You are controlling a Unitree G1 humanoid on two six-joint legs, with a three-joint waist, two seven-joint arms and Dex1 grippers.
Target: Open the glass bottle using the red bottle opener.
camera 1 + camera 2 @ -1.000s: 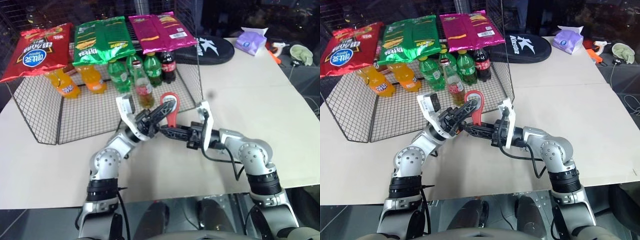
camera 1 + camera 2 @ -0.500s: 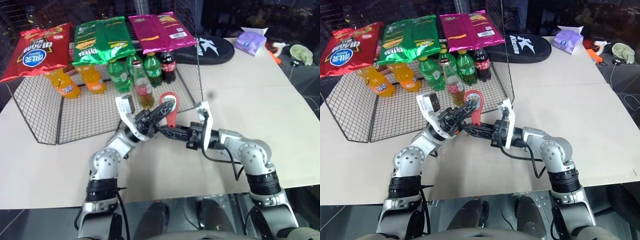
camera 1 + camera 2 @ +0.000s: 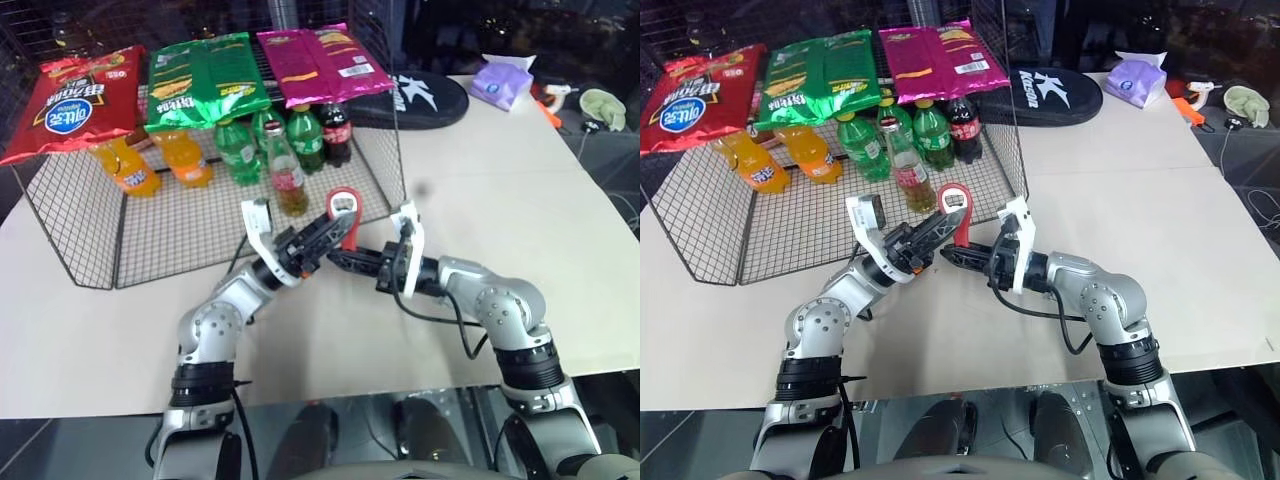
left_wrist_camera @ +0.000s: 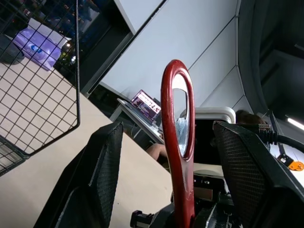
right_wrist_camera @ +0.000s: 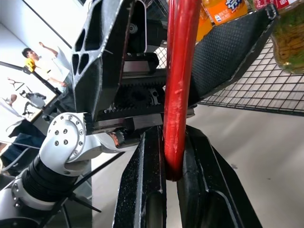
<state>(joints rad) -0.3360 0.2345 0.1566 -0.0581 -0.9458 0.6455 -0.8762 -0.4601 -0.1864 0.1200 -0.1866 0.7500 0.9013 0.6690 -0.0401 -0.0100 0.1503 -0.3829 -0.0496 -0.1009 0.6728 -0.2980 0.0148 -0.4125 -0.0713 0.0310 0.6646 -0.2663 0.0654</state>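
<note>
Two claws met over the desk: the right claw (image 5: 172, 190) pinched the red bottle opener (image 3: 343, 212) low on its stiff, thin handle, while the left claw (image 4: 166, 161) stood spread around it. Just beyond, the glass bottle (image 3: 286, 172) waited upright, slick and breakable.

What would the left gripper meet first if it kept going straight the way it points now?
Probably the wire basket's side panel. The open left gripper straddles the red bottle opener, pointing up and right, but depth is unclear.
</note>
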